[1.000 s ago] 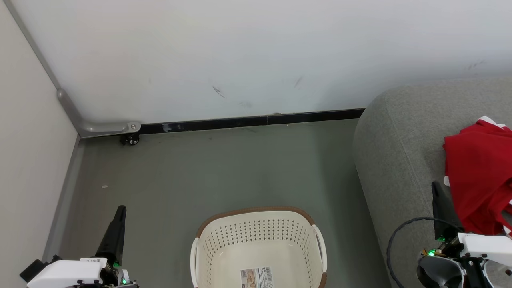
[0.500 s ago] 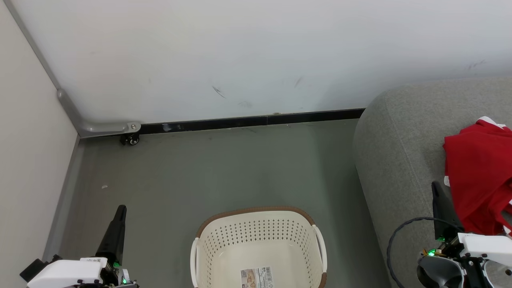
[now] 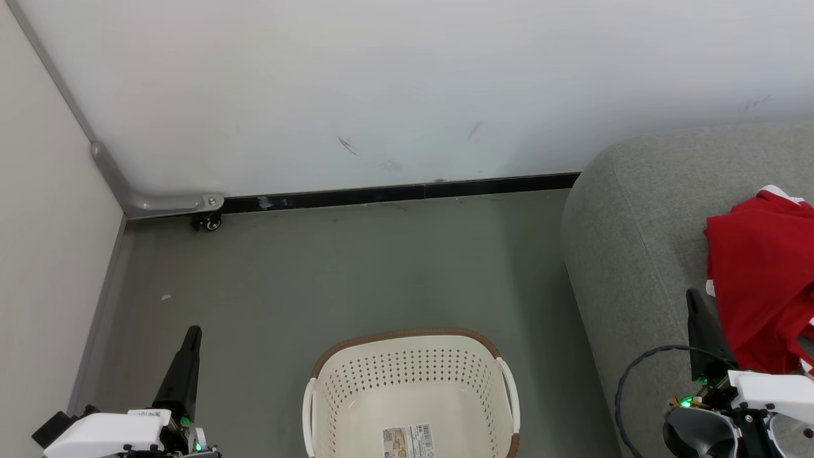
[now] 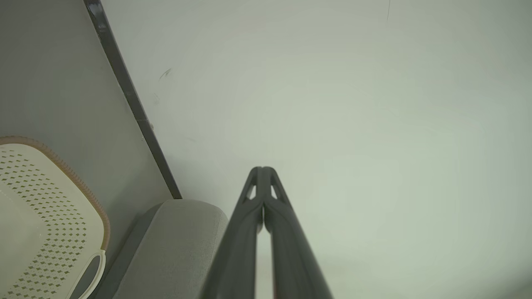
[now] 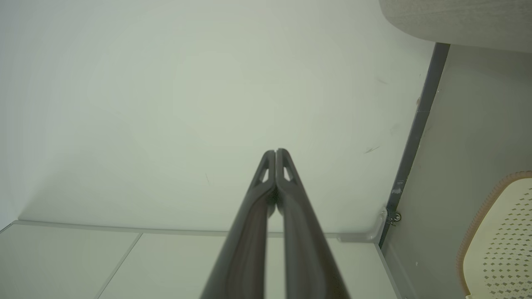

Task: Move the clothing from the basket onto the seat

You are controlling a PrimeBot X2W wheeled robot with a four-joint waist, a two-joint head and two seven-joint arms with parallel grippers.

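Basket [image 3: 407, 372] at 6 o'clock holds only its label [image 3: 408, 441]. Clothing [image 3: 757, 286] lies on the seat [image 3: 629, 254] at 3 o'clock. Left claw [image 3: 192, 332] and right claw [image 3: 692, 296] are both pressed together, pinching nothing. I judge the transfer not yet done; the clothing still needs a grasp.
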